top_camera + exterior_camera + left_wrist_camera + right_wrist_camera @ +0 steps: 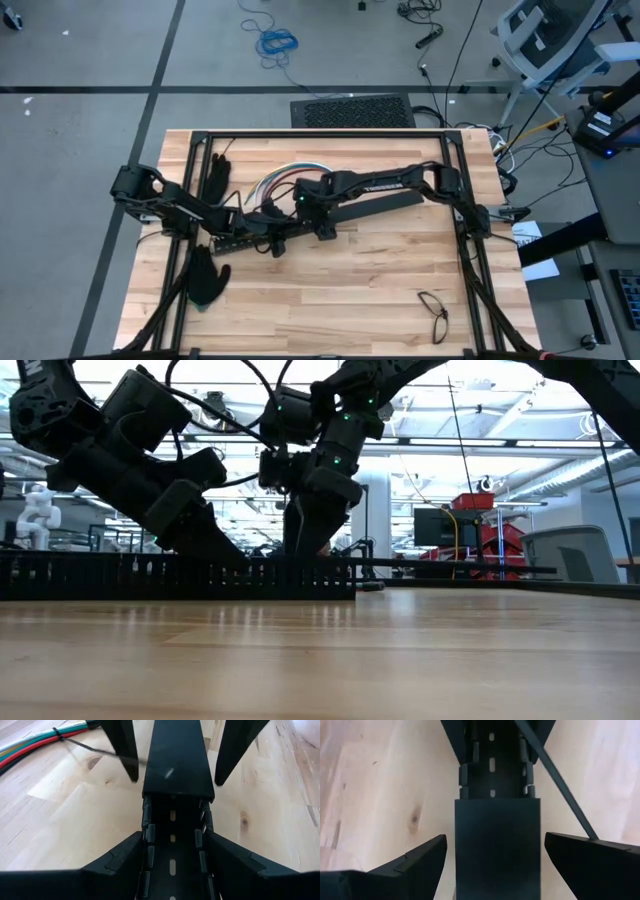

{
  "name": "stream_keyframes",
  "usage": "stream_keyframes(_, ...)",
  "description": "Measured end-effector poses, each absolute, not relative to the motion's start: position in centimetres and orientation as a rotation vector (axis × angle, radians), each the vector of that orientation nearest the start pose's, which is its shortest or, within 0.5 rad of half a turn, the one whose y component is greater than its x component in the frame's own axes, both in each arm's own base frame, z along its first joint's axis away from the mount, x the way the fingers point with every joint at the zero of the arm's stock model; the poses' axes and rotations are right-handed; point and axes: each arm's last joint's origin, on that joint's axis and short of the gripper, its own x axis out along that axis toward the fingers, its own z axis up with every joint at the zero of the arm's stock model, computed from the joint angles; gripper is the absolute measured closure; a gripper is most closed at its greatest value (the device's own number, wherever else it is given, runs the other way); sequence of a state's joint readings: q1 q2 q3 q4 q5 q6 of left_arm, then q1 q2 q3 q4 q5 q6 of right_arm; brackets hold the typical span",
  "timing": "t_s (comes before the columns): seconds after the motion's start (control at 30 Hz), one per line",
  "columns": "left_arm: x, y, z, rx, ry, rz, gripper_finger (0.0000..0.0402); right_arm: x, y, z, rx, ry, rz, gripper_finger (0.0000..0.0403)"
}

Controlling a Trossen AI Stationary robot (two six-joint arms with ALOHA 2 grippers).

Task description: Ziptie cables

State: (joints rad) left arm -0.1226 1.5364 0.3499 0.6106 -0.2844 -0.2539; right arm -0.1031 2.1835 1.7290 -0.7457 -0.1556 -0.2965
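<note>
The cables [283,177] lie on the far half of the wooden counter [330,290], bent in an arc that rises from near the left gripper [262,237] and curves over toward the right gripper [300,222], so their long axis is not straight; the ends of the bundle go under the arms and are hidden in the high view. In the left wrist view the cables [35,742] run side by side, red, green, yellow and white, and they leave the picture at its edge. A thin dark ziptie [95,749] is wrapped around them and its free tail goes slanting away from the bundle, behind one finger of the right gripper [175,755]. In the right wrist view a ziptie [555,775] crosses as a straight slanted strip, and its end disappears behind that gripper's own finger [600,860]. The left gripper [172,865] stands with its fingers on both sides of the black slotted bar [172,845], close to the bar's walls, but I cannot tell if they press it. The right gripper [495,865] is spread wide over the closed cover of the bar [497,840], clear of it. In the low view the bar [180,575] hides the cables completely
</note>
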Motion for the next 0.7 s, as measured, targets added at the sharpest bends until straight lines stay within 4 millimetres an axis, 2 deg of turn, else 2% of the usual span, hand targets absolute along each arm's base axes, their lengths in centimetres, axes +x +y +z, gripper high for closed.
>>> stream_keyframes(0.23,23.77,-2.11,11.06,-0.131,0.54,0.228,0.0194,45.13,-4.21,17.36,-0.084,1.181,0.209,0.0076)
stream_keyframes(0.7,23.77,-2.11,11.06,-0.131,0.54,0.228,0.0194,45.11,-4.21,17.36,-0.085,1.183,0.208,0.0157)
